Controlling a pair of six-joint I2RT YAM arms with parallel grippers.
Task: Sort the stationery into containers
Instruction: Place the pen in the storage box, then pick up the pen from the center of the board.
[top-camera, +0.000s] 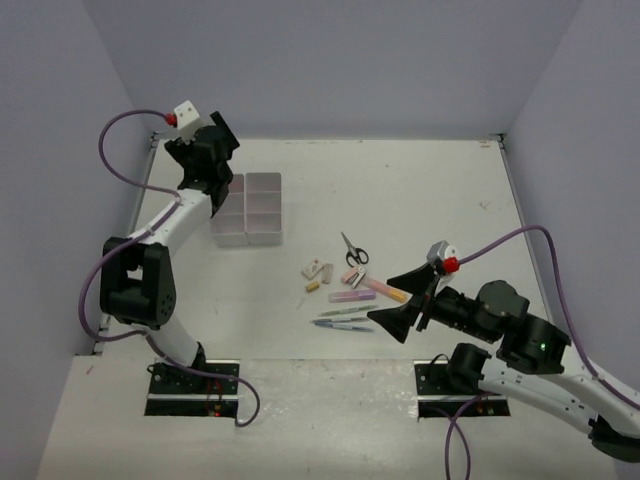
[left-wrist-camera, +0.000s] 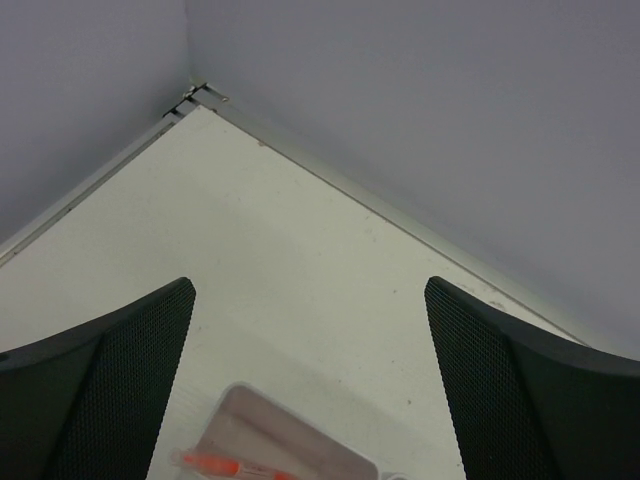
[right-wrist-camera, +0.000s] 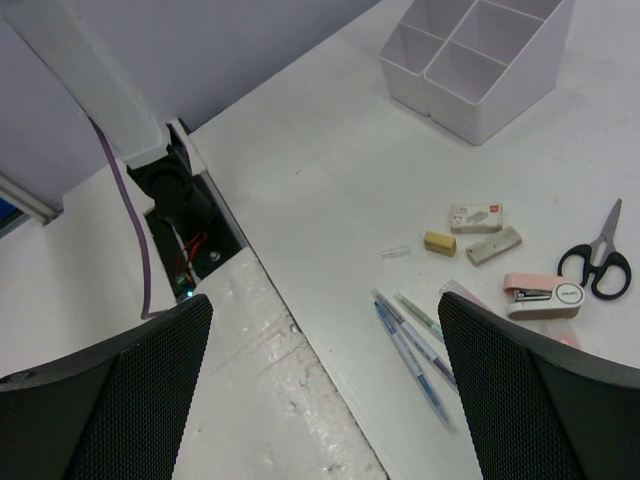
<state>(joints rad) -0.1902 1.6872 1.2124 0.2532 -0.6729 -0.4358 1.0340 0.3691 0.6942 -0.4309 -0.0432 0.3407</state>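
- One item shows inside the tray block (top-camera: 265, 236): an orange-red pen or marker (left-wrist-camera: 225, 465) lying in a compartment at the bottom edge of the left wrist view (too little of it shows to say which).
- The left fingers (left-wrist-camera: 110, 380) stand wide apart over that compartment and hold nothing. In the top view they hang at the upper left of the frame, above the tray's far left corner.
- The right fingers (right-wrist-camera: 110, 390) are spread just as wide and are empty, hovering by the loose pile at the lower centre-right of the top view.
- By my reading the sort has barely begun: one piece is in, and the rest lies on the counter (top-camera: 430, 190), well apart from the tray.
- Left to sort, singles: one pair of scissors (right-wrist-camera: 597, 262), one pink piece (right-wrist-camera: 542, 293) (it looks like a mini stapler) and one clear cap (right-wrist-camera: 395, 251).
- Erasers number three: a white eraser (right-wrist-camera: 476, 217) with a red label, a beige eraser (right-wrist-camera: 494, 245) and a small yellowish eraser (right-wrist-camera: 439, 243).
- The thin pens (right-wrist-camera: 410, 335) seem to be three, lying side by side, with green and blue among them (the top view also resolves three).
- Markers number two: a pink-orange marker (top-camera: 385, 289) and a purple marker (top-camera: 352, 296).
- The tray has six compartments, two by three. Those seen from the right wrist show nothing inside.
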